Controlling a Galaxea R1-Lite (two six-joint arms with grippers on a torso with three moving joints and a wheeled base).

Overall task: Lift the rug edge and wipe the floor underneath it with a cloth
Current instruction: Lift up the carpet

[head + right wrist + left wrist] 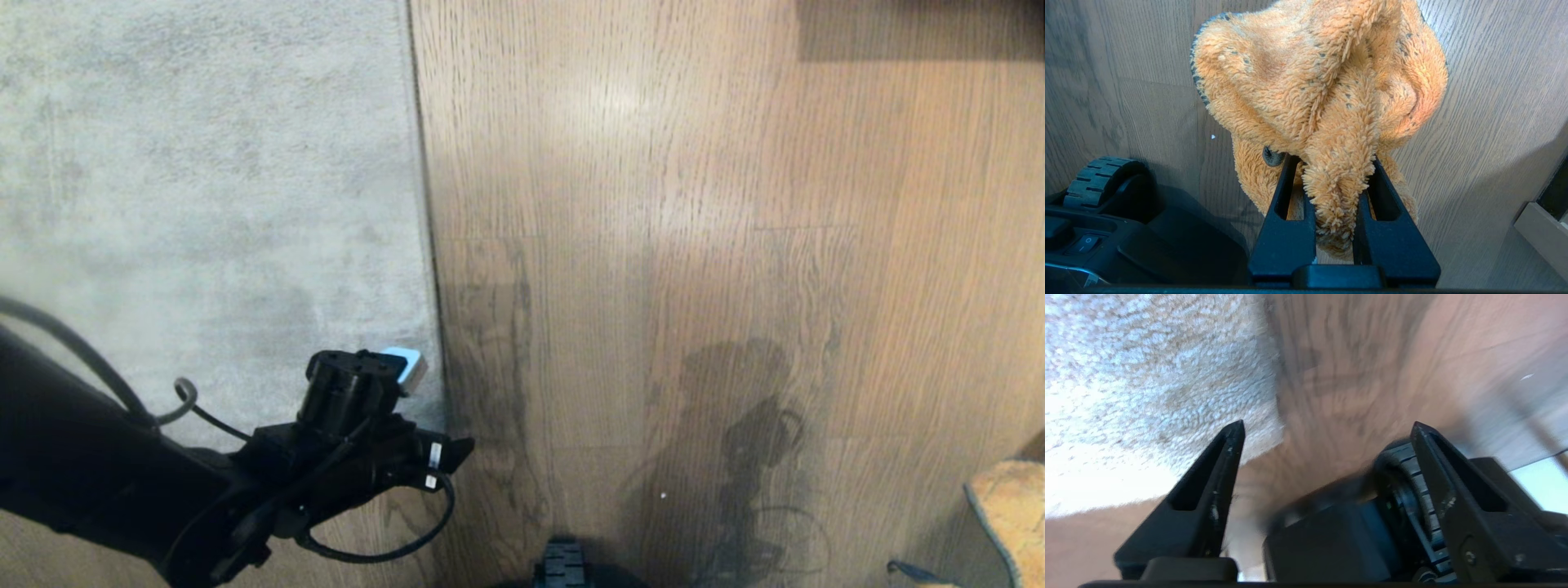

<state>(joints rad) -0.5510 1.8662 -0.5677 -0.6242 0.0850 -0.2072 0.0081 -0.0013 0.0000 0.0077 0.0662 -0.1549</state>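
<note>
step: left tool hung open and empty at 7 o'clock over the rug edge, which lay flat | advice: slide one finger under the near corner, pinch pile and backing, lift slowly | right tool clamped the cloth, at 4 o'clock | rug short-pile grey; floor streaked wood; cloth fuzzy orange

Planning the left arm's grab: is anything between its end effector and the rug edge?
Nothing visible. The left end effector, open, hovers right by the rug edge, with the rug on one side and my own base and wheel close by.
</note>
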